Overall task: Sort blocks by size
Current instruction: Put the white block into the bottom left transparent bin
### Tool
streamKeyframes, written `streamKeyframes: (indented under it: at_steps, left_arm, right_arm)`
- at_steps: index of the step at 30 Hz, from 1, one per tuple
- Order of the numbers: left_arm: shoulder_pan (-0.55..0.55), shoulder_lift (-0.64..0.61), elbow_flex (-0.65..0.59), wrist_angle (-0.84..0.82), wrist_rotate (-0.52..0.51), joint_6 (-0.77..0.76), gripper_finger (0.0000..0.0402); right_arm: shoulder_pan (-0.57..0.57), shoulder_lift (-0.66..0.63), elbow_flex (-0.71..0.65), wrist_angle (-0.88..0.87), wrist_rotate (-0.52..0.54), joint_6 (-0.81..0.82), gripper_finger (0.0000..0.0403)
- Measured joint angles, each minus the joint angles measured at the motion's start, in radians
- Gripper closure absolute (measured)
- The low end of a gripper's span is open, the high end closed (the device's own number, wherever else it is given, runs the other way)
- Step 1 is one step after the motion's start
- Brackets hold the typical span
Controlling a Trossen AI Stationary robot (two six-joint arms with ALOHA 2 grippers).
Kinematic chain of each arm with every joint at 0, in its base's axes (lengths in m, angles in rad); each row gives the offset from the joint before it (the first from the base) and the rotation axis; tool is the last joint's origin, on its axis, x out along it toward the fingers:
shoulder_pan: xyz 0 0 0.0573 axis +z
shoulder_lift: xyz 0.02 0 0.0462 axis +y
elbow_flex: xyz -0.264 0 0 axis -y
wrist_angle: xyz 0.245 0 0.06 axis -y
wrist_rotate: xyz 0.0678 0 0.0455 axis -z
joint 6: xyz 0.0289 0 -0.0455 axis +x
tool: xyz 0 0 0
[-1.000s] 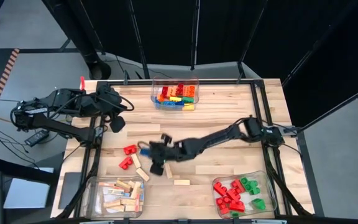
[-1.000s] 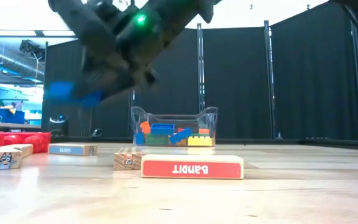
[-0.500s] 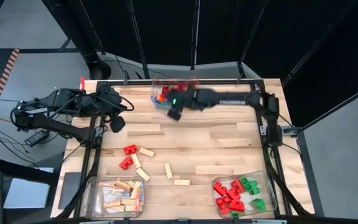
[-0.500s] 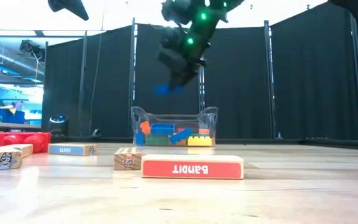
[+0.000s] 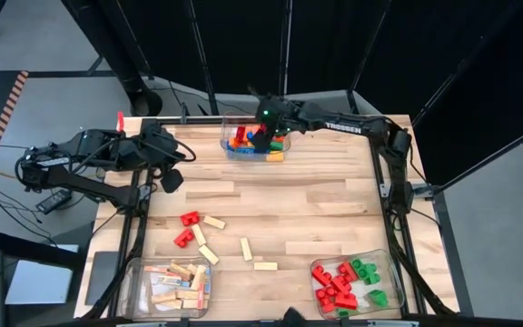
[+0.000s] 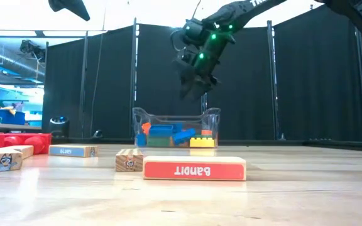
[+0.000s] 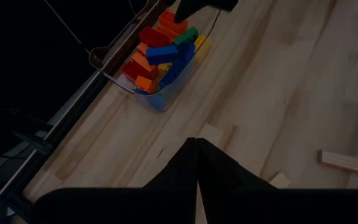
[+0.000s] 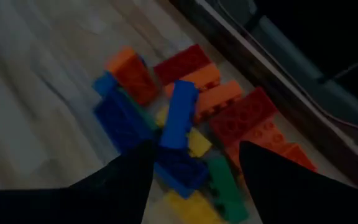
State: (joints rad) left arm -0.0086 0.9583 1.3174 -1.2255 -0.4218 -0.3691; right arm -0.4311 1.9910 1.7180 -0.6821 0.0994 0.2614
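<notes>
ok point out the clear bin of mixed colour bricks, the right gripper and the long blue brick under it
clear plastic bin of mixed colour bricks [image 5: 229,151], high view, its left wall
right gripper [image 6: 192,91], low view, between fingertips
long blue studded brick [image 8: 179,114], right wrist view, its middle

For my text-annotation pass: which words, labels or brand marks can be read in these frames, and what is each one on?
"TROSSEN": white lettering on the right arm, high view.
"Bandit": white on a red label, upside down, on the wooden bar nearest the low camera.
Blue label on a farther wooden bar: too small to read.
Printed pictures on the other wooden bars: no legible words.
</notes>
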Motion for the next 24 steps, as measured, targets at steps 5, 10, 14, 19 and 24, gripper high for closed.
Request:
streamKeyframes:
  at_steps: [5, 10, 14, 19, 24]
  left_arm:
    - [0.000, 0.000, 0.000, 0.000, 0.000, 0.000, 0.0388]
    - [0.000, 0.000, 0.000, 0.000, 0.000, 0.000, 0.0388]
    - [0.000, 0.000, 0.000, 0.000, 0.001, 0.000, 0.0388]
    - [0.000, 0.000, 0.000, 0.001, 0.001, 0.000, 0.0388]
    - [0.000, 0.000, 0.000, 0.001, 0.001, -0.001, 0.0388]
  right_arm:
    - [0.115, -0.025, 0.001, -0.007, -0.105, 0.056, 0.0166]
    - [0.365, 0.004, 0.000, -0.030, 0.056, 0.191, 0.0181]
    - [0.561, 0.061, 0.000, 0.035, 0.266, 0.387, 0.0188]
    - [0.716, 0.155, 0.000, 0.147, 0.389, 0.549, 0.0194]
    - [0.781, 0.258, 0.000, 0.148, 0.396, 0.720, 0.0201]
